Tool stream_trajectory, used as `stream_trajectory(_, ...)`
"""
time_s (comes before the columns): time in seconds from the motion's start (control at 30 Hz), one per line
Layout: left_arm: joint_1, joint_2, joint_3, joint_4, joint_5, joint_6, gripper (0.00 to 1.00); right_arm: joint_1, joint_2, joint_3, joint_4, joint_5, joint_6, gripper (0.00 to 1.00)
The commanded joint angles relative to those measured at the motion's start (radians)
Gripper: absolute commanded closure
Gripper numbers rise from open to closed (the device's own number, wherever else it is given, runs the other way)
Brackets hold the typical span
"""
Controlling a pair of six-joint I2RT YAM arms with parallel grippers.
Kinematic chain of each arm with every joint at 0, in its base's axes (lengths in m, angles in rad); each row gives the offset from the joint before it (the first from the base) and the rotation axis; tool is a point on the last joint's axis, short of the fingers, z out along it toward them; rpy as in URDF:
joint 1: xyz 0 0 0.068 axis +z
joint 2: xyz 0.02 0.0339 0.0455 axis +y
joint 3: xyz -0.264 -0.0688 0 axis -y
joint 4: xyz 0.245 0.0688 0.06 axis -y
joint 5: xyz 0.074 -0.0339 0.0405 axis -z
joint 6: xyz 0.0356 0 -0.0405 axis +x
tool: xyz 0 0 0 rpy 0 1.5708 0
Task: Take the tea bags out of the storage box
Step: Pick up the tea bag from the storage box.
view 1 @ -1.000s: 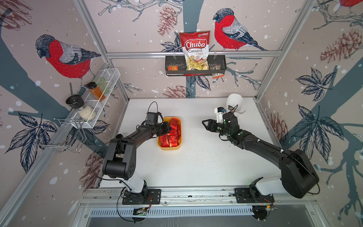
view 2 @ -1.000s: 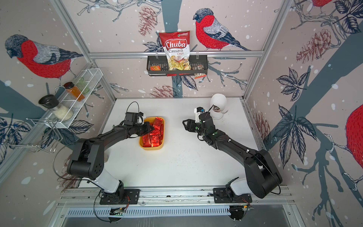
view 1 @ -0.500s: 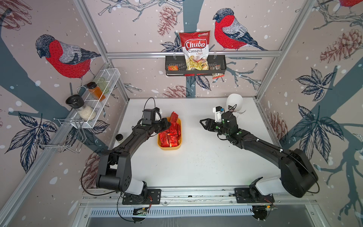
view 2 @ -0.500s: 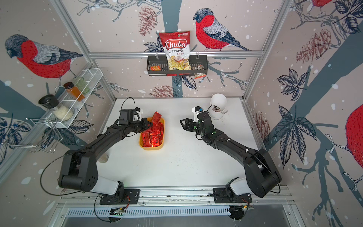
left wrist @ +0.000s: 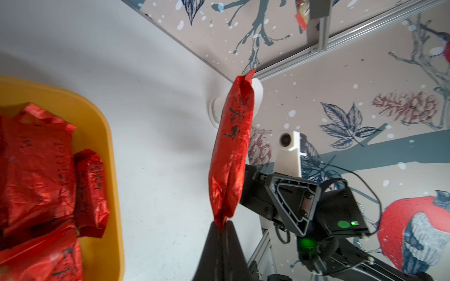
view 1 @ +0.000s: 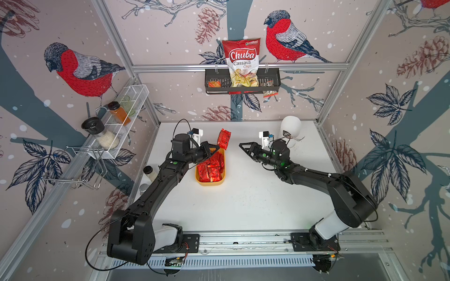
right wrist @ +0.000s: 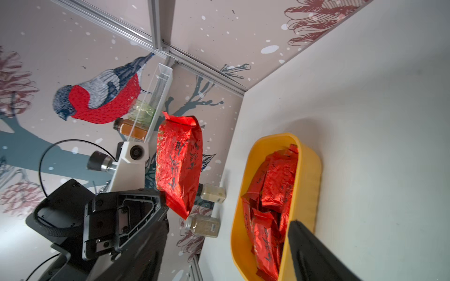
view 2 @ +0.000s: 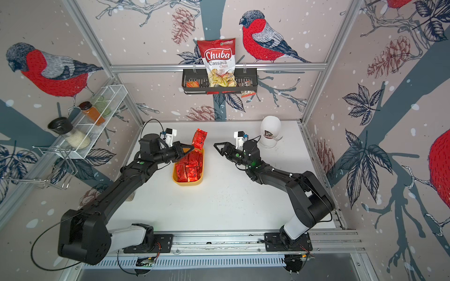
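Raised out of the box since a second ago, the left claw (view 1: 217, 147) is clamped on the lower edge of one tea bag (view 1: 224, 138), which stands upright above it. Below the claw, the remaining tea bags (view 1: 210, 169) fill the storage box (view 1: 209, 184). The right claw (view 1: 244, 150) stands apart and empty, facing the sachet. Step in hand: extraction. The next move probably calls for passing the sachet to the right claw.
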Motion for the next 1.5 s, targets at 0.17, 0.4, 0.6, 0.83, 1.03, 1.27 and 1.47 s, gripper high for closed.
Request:
stream_trajectory(0.17,-0.034,-0.03,-0.037,0.14,0.041,-0.161,1.0,0.015,0.069,0.013,0.381,-0.082,0.166,0.13)
stream_trajectory(0.4,-0.091,-0.015,-0.042,0.181,0.022,-0.194,1.0,0.031,0.124,0.049,0.406,-0.099,0.202,0.22)
stream_trajectory(0.6,-0.118,-0.006,-0.054,0.222,0.014,-0.221,1.0,0.034,0.149,0.046,0.465,-0.112,0.243,0.33)
stream_trajectory(0.83,-0.121,-0.003,-0.066,0.234,0.009,-0.231,1.0,0.03,0.153,0.037,0.481,-0.123,0.262,0.49)
stream_trajectory(1.03,-0.12,-0.004,-0.078,0.234,0.004,-0.233,1.0,0.002,0.155,0.014,0.5,-0.139,0.288,0.59)
stream_trajectory(1.27,-0.121,-0.009,-0.089,0.219,-0.008,-0.227,0.85,-0.028,0.17,0.013,0.493,-0.186,0.298,0.71)
stream_trajectory(1.47,-0.12,0.004,-0.1,0.23,-0.003,-0.227,0.88,-0.028,0.201,0.042,0.496,-0.22,0.305,0.76)
